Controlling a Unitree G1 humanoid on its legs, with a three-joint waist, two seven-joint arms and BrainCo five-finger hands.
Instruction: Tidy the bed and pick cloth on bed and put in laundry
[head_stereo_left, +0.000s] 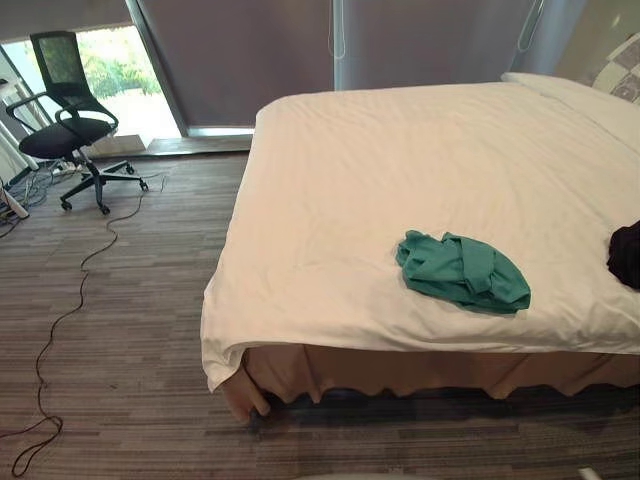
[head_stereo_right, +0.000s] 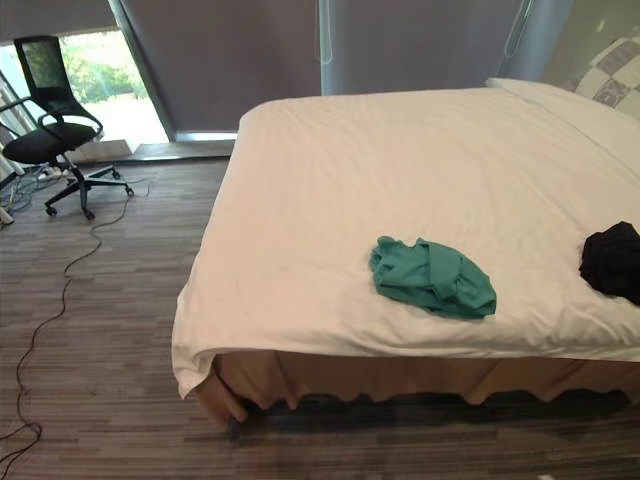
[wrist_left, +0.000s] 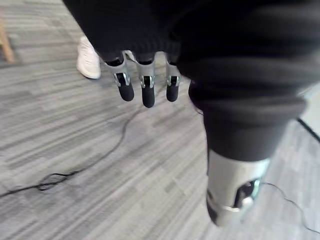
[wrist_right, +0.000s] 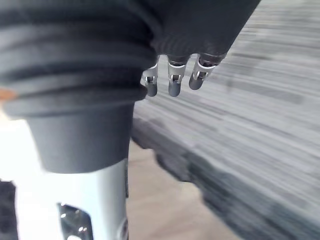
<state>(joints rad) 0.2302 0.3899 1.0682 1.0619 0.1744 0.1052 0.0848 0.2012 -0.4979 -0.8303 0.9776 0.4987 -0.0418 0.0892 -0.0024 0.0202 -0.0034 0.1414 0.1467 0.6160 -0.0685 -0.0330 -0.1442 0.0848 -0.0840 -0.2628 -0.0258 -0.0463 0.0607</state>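
While nothing is grasped yet, status below.
green cloth (head_stereo_left: 462, 270): crumpled heap on the bed (head_stereo_left: 330, 300), near its foot edge. That close to the edge, it looks reachable from the bed's foot without a deep lean.
black cloth (head_stereo_right: 612, 262): also on the bed, at its right side, well apart from the green cloth.
sheet (head_stereo_left: 420, 160): mostly smooth with light wrinkles. It hangs uneven at the bed's left foot corner.
pillow (head_stereo_right: 612, 78): at the bed's head end.
left hand (wrist_left: 145, 90): released, fingers straight, empty. It hangs over the floor (head_stereo_left: 120, 330) off the bed, already moving. A person's white shoe (wrist_left: 89, 60) is beyond the fingers.
right hand (wrist_right: 172, 80): released, empty, raised above the bed top's height near the bed's foot side.
step: approach, no pick started.
next: green cloth first, as it's nearest. A soft heap wants a full-finger grab, then carry to laundry.
risk: lifting the sheet along with the cloth.
chair (head_stereo_left: 70, 125): well off the bed's left side, not in the way.
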